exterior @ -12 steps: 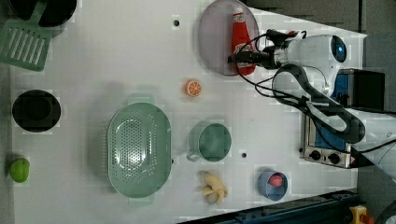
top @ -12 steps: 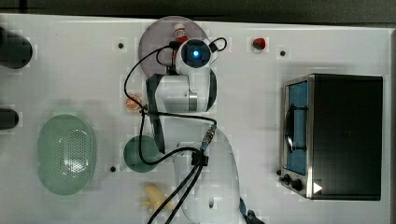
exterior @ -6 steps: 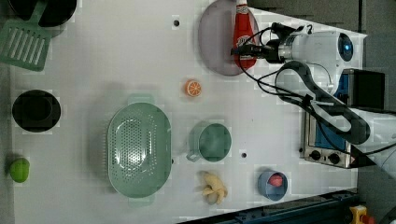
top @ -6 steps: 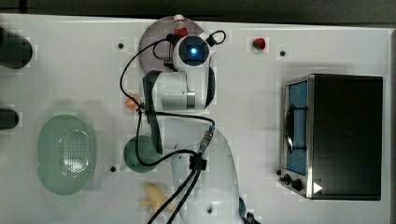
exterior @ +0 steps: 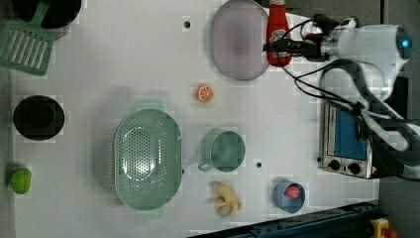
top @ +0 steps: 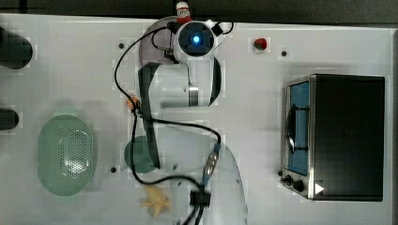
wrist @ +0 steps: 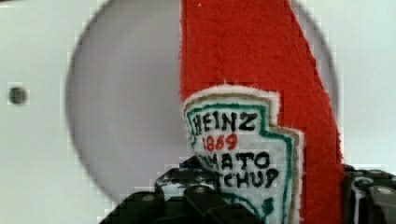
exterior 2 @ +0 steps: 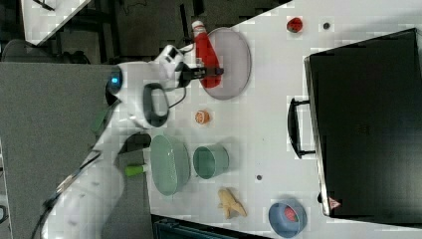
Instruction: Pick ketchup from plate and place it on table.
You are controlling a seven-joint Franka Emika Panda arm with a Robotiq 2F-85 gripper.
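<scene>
Above one plate (exterior: 237, 42): one claw (exterior: 275, 45) grasping one ketchup (exterior: 277, 34).

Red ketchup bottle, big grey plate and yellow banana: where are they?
Red ketchup bottle (exterior: 277, 34), left view, on its red body.
Big grey plate (exterior: 237, 42), left view, bare middle.
Yellow banana (exterior: 225, 199), left view, its middle.

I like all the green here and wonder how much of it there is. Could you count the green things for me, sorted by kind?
Slotted spatula: 1
Perforated basket: 1
Cup: 1
Small round fruit: 1
Total: 4
</scene>
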